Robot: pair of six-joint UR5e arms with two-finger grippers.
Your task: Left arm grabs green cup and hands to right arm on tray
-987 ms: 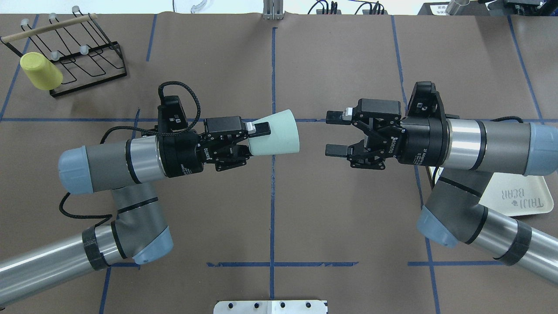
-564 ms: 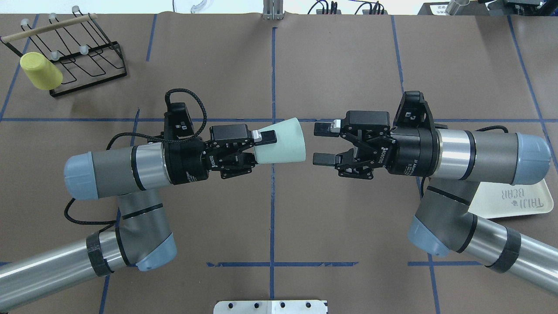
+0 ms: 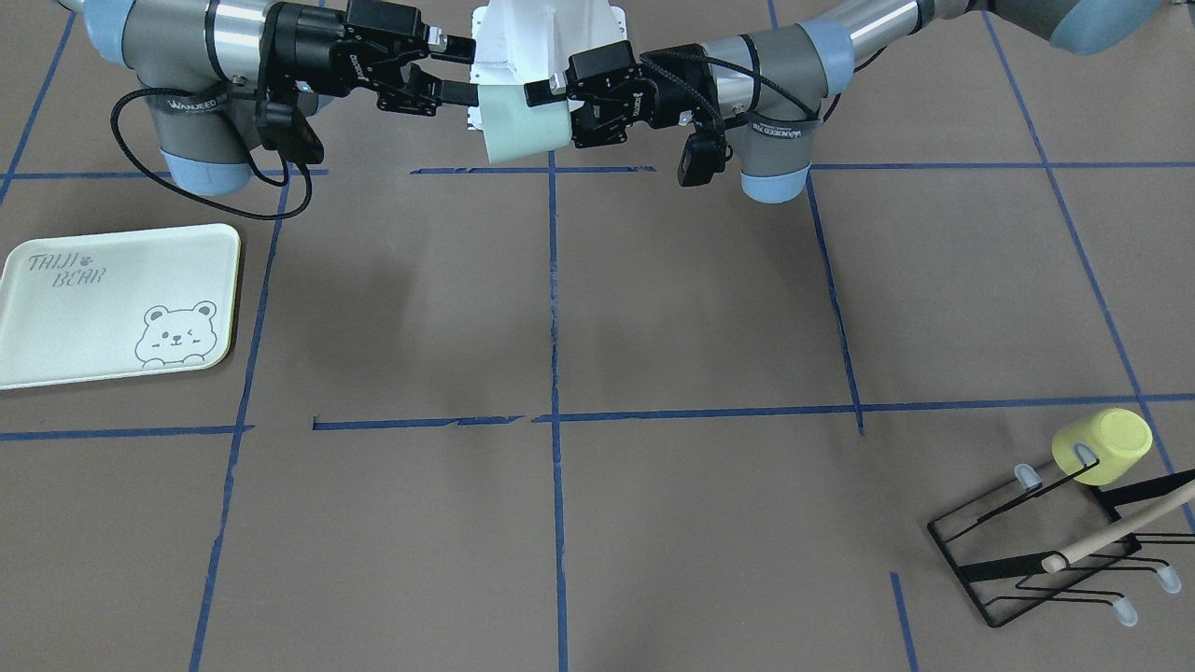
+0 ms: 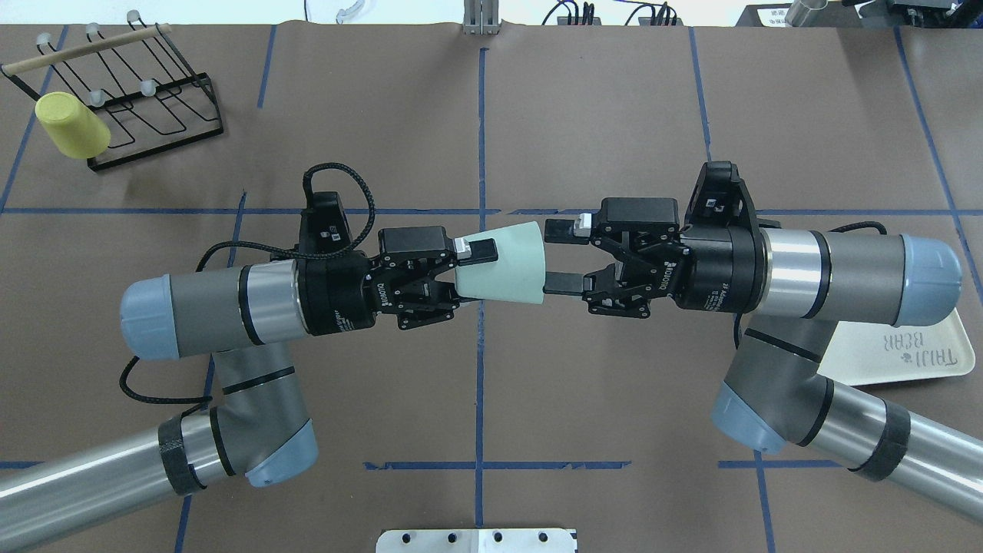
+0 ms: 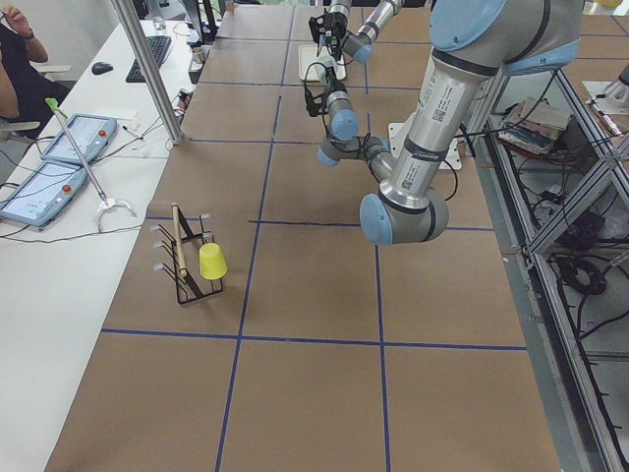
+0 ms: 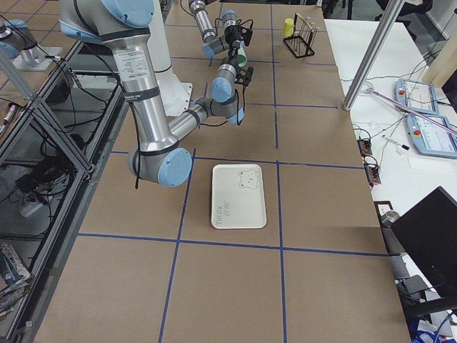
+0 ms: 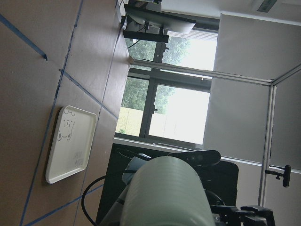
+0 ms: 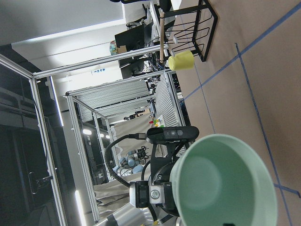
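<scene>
The green cup (image 4: 511,261) lies sideways in the air above the table's middle, with its open mouth towards the right arm. My left gripper (image 4: 470,270) is shut on its narrow base end; it also shows in the front-facing view (image 3: 551,115). My right gripper (image 4: 558,257) is open, one finger on each side of the cup's rim and not closed on it. The right wrist view looks straight into the cup's mouth (image 8: 221,186). The left wrist view shows the cup's side (image 7: 164,195). The tray (image 4: 914,346) lies flat under the right arm, bare in the front-facing view (image 3: 112,308).
A yellow cup (image 4: 71,124) hangs on a black wire rack (image 4: 153,100) at the far left corner. Blue tape lines cross the brown table cover. A metal plate (image 4: 476,540) sits at the near edge.
Both arms have moved towards each other. The gap between the cup's mouth and my right gripper has closed, and its open fingers now reach the rim. My left gripper still holds the cup.
</scene>
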